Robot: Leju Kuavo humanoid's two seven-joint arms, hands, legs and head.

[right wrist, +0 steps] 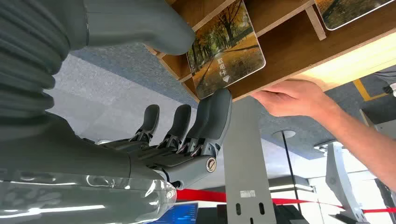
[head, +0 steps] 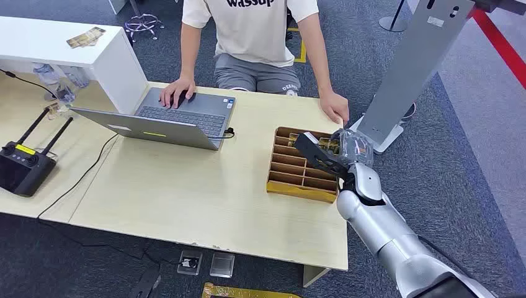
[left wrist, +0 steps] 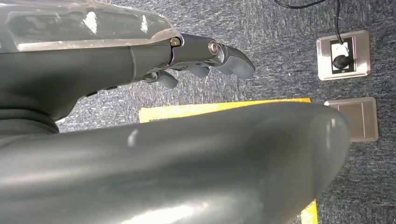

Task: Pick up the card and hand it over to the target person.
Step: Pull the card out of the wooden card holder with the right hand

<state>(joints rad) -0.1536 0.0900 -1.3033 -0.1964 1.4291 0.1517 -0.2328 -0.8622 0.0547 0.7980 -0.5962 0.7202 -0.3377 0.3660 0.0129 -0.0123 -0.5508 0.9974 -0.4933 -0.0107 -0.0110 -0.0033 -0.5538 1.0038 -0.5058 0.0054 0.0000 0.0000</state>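
Observation:
A card [right wrist: 226,51] printed with autumn trees stands in a slot of the wooden divider box [head: 273,169] at the table's right end. My right hand [head: 338,155] reaches over the box's far right corner. In the right wrist view this hand [right wrist: 187,135] is open at the card, its thumb [right wrist: 154,25] well apart from its fingers. Across the table sits a person in a white shirt [head: 251,28]. One of their hands [head: 335,110] rests on the table edge just behind the box. My left hand [left wrist: 219,53] hangs over the carpet, holding nothing.
A second card [right wrist: 355,9] sits in a neighbouring slot. An open laptop [head: 180,118] lies under the person's other hand. A black controller [head: 22,164] lies at the left. A grey stand [head: 415,68] rises right of the table. Floor sockets [left wrist: 343,53] sit below.

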